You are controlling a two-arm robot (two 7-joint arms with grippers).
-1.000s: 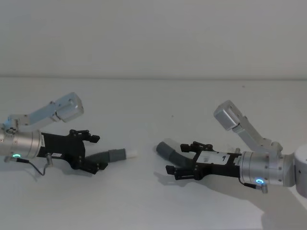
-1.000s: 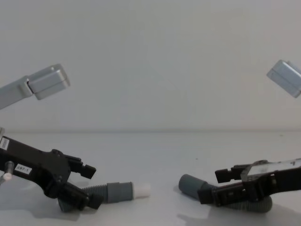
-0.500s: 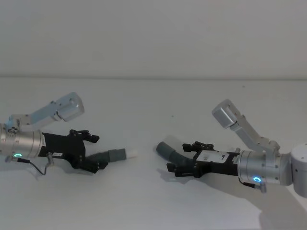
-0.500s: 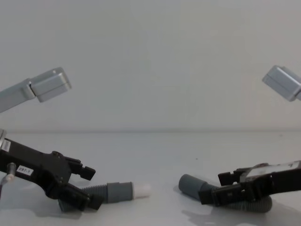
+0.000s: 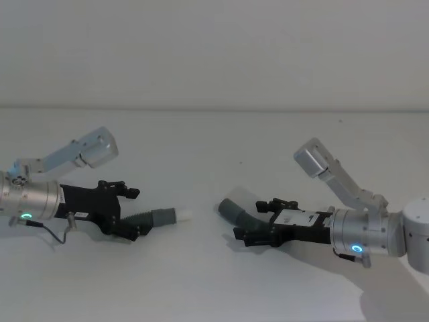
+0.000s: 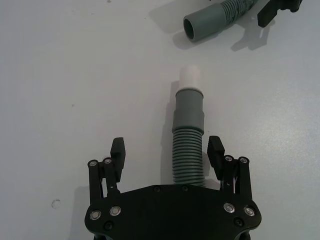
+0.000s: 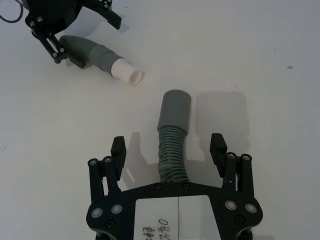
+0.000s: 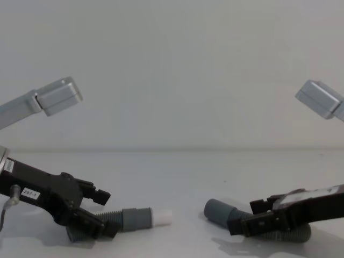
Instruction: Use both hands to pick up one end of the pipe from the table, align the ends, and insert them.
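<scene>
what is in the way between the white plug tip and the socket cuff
Nothing visible: only bare table separates the white plug tip from the socket cuff. Left end effector and right end effector are both open.

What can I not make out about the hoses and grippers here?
Left wrist view: the rear end of the plug hose is hidden under the left gripper.
Right wrist view: the rear end of the socket hose is hidden under the right gripper.
Right wrist view: the writing on the white label is cut off by the bottom edge.
</scene>
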